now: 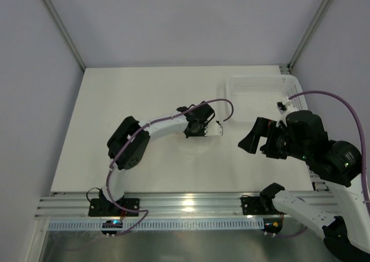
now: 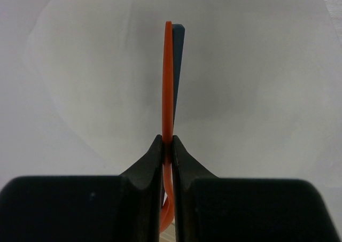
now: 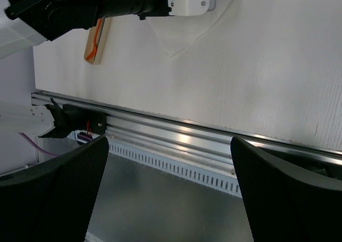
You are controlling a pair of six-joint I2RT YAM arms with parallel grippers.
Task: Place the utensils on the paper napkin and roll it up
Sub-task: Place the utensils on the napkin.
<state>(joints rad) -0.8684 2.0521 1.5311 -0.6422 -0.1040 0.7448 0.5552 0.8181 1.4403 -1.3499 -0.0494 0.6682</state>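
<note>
Left wrist, left gripper [image 2: 167, 143] pinching utensils [image 2: 171, 76], seemingly two, hidden overhead

Plastic, paper and metal surfaces
The utensils [image 2: 169, 87] look like smooth, faintly glossy plastic; the paper napkin [image 2: 96, 76] is thin and matt; the rail [image 3: 181, 138] is shiny metal.

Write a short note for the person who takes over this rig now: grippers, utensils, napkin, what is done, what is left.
Left gripper: shut on an orange utensil and a dark utensil, held together above the paper napkin.
Right gripper: open, empty, to the right of the napkin.
Napkin: flat, not rolled. An orange piece beside a beige piece lies off it, under the left arm.
Done: two utensils picked up. Left: lay the utensils on the napkin, roll it up.
</note>
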